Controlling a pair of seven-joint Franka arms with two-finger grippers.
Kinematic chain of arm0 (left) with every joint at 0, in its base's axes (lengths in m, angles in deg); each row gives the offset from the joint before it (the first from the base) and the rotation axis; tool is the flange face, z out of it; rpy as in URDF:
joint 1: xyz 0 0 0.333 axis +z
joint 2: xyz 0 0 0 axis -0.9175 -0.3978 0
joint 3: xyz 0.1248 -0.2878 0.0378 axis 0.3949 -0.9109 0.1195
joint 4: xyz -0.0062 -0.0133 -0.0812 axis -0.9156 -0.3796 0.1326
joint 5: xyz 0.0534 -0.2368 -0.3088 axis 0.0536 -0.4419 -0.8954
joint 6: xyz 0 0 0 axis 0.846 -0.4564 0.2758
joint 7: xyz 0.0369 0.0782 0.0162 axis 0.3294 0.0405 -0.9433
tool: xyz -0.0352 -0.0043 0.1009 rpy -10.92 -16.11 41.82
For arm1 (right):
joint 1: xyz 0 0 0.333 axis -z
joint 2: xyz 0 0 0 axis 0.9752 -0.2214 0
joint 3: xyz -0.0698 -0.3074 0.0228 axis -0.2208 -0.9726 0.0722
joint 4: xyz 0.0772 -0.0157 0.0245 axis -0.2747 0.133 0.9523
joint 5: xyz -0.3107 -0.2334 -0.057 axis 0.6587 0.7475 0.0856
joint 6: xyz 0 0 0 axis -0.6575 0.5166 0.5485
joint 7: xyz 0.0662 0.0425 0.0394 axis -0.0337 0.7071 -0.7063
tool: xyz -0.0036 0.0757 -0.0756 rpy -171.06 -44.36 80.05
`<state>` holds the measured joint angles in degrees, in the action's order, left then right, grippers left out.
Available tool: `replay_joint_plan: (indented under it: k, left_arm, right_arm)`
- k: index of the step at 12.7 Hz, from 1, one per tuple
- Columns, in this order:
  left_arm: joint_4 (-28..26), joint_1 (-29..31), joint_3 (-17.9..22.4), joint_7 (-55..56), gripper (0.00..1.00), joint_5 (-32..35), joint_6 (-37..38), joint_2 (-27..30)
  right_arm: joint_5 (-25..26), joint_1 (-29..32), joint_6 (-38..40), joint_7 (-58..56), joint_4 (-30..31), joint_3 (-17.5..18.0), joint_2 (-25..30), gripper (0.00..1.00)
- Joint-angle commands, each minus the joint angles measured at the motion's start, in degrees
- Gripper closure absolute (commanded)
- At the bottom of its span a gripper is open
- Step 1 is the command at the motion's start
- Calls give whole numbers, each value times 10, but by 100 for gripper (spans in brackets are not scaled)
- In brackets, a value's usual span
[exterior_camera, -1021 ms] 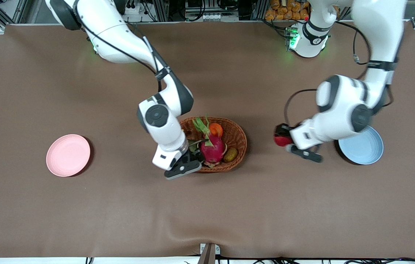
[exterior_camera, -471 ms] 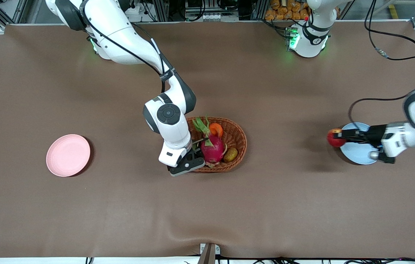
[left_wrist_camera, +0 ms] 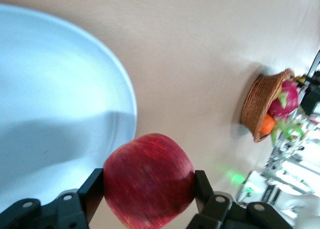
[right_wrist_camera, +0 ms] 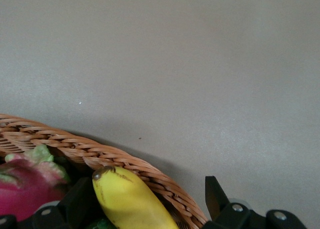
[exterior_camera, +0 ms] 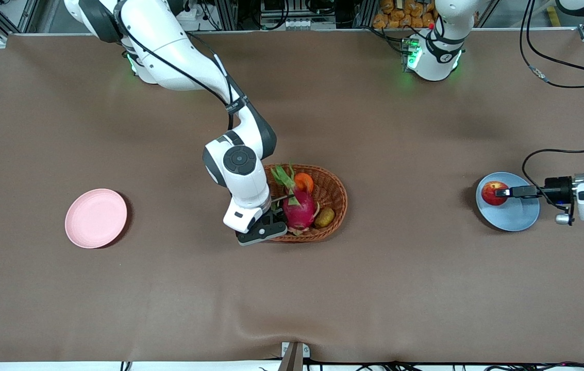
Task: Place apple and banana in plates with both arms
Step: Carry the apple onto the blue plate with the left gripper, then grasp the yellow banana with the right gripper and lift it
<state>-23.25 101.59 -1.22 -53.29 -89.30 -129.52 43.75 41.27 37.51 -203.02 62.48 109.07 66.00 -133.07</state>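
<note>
Banana (right_wrist_camera: 131, 201) tip pokes between spread right hand (right_wrist_camera: 150, 204); left hand (left_wrist_camera: 149, 199) pinches apple (left_wrist_camera: 149, 180)

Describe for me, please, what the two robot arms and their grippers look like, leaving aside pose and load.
Both arms are glossy white jointed shells with dark grey joint caps and black cables running along the links. Each ends in a black two-finger gripper: the left gripper has slim black fingers on a white wrist block, the right gripper a white wrist housing with a dark grey bar. Green lights glow at both bases.

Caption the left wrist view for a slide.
Left pincer grips the red apple at the blue plate's rim; the fruit basket sits apart.
</note>
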Motion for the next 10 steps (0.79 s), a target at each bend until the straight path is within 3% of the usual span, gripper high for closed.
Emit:
replay_joint_plan:
  k: [1, 8, 10]
  left_arm:
    - [32, 21, -2, 66, 85, -12, 39, -22]
    - [45, 25, 11, 165, 85, 20, 70, -45]
    - [52, 25, 11, 165, 82, 32, 70, -46]
  right_arm:
    - [13, -20, 2, 42, 11, -9, 4, 3]
    - [17, -27, 10, 65, 11, -19, 7, 69]
    - [29, -27, 10, 64, 11, -22, 7, 75]
